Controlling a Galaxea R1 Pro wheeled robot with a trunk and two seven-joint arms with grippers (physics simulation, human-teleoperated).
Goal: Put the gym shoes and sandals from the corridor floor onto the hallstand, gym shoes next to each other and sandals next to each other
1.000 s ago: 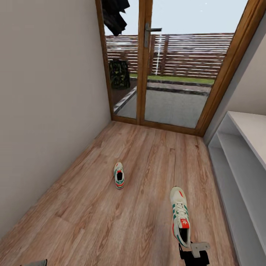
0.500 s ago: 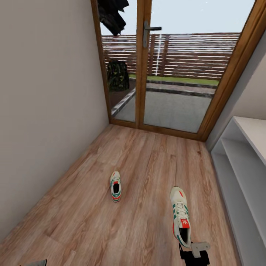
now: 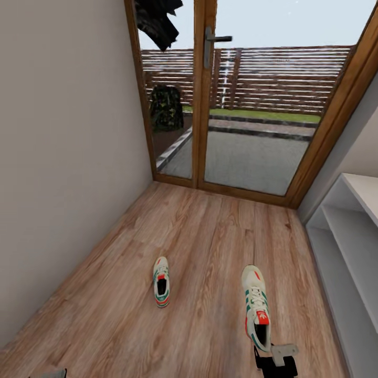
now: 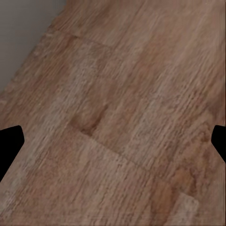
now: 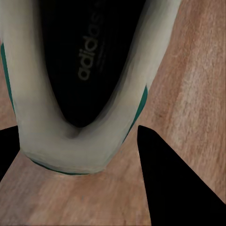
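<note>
Corridor floor (image 3: 210, 231): right gripper (image 3: 274, 356) clamps one gym shoe (image 3: 256, 308) by its heel; second shoe (image 3: 161, 282) lies at ten o'clock. Left gripper: spread, empty. Risk: heel-only grip slipping.

Legible markings: one brand word, one logo patch.
Word "adidas" printed in pale grey on the black insole of the white lace-up gym shoe with green trim (image 5: 89, 70), read in the right wrist view; white trefoil-like mark on its red-orange tongue patch in the head view, too small to read.
</note>
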